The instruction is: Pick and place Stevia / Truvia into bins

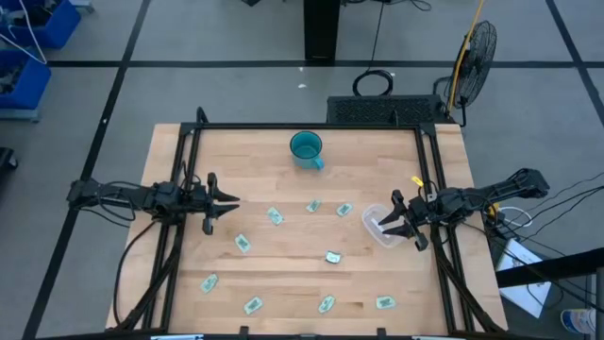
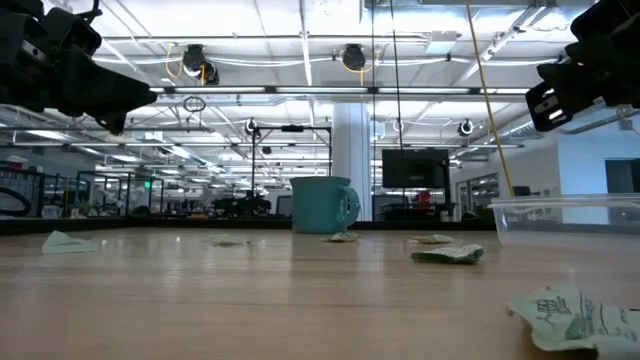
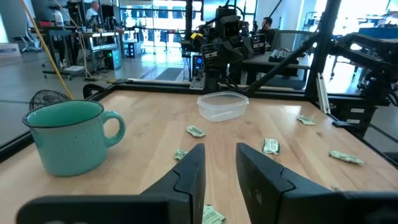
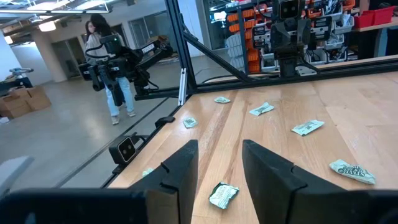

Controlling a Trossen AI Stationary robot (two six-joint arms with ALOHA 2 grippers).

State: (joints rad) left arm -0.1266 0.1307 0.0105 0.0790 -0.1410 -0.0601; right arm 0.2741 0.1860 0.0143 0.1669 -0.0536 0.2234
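the stevia packets (image 1: 275,216) lie scattered across the desk (image 1: 255,165), none in the clear bin (image 1: 377,225) yet. the right hand (image 1: 400,225) hovers over that bin, the left hand (image 1: 223,207) near the desk's left edge, both spread, empty, seemingly ready to start.

Between the two raised arms the bench (image 1: 283,274) lies open, broken only by flat scattered sachets (image 1: 275,216), the teal mug (image 1: 306,148) at the far edge and the clear tub (image 1: 374,222) beside the right arm.
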